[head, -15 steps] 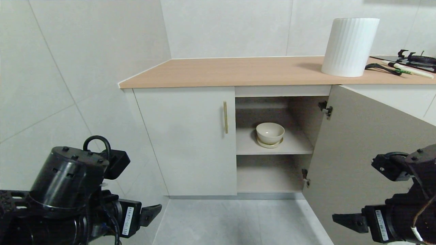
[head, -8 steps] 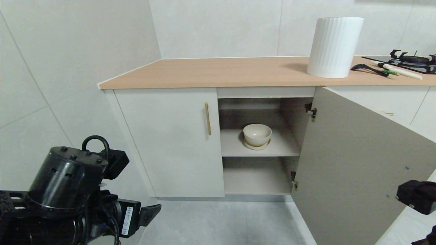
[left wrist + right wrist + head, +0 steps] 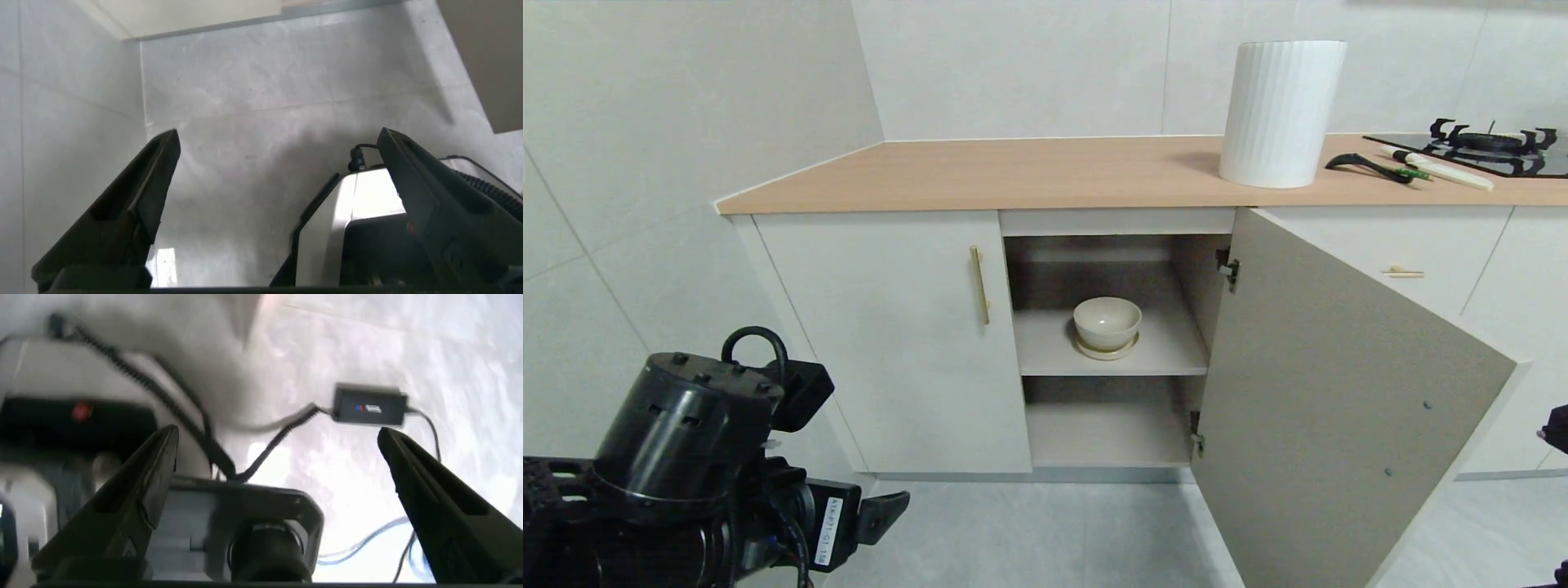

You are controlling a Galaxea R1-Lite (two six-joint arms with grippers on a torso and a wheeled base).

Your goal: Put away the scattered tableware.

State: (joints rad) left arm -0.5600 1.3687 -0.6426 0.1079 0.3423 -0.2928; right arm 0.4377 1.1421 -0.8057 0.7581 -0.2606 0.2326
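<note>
Pale grey tiled walls (image 3: pixel 686 122) stand ahead of and beside the left claw (image 3: pixel 274 159). Up ahead of it, a light wooden countertop (image 3: pixel 1013 171) tops a white two-door cabinet (image 3: pixel 882 343) whose right-hand door (image 3: pixel 1323 408) hangs open. A grey tiled floor (image 3: pixel 1054 531) lies beneath the claw.

Left arm (image 3: pixel 686 457) sits low at the near left, jaws spread wide; right arm (image 3: pixel 1556 427) low at the near right, jaws likewise wide apart.

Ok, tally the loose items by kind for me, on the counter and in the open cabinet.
Beige ceramic bowl, on the upper cabinet shelf: 1
Beige saucer under that bowl: 1
White ribbed cylindrical container on the wooden counter: 1
Long-handled utensils on the counter, one black, one cream: 2
Total: 5
</note>
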